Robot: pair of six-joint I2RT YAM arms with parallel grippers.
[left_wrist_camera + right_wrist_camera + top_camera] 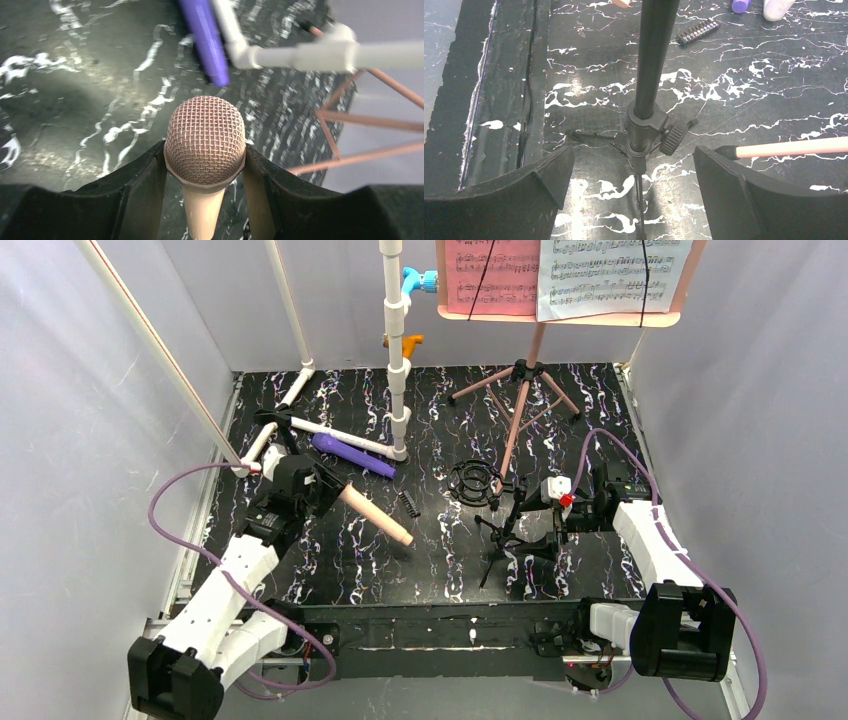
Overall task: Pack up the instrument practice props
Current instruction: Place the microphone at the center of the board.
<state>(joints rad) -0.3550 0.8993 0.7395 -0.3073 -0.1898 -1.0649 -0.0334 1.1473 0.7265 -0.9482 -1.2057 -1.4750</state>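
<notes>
Even overhead light; glare on the glossy table (60, 115); the purple tube (207, 45) is soft, perhaps defocused.

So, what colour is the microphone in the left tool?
Beige-pink microphone, mesh head included; left wrist view shows it best.

Purple tube (352, 454) on black table (440, 570)

Metal-mesh microphone (205, 140), glossy table (75, 75)
</notes>
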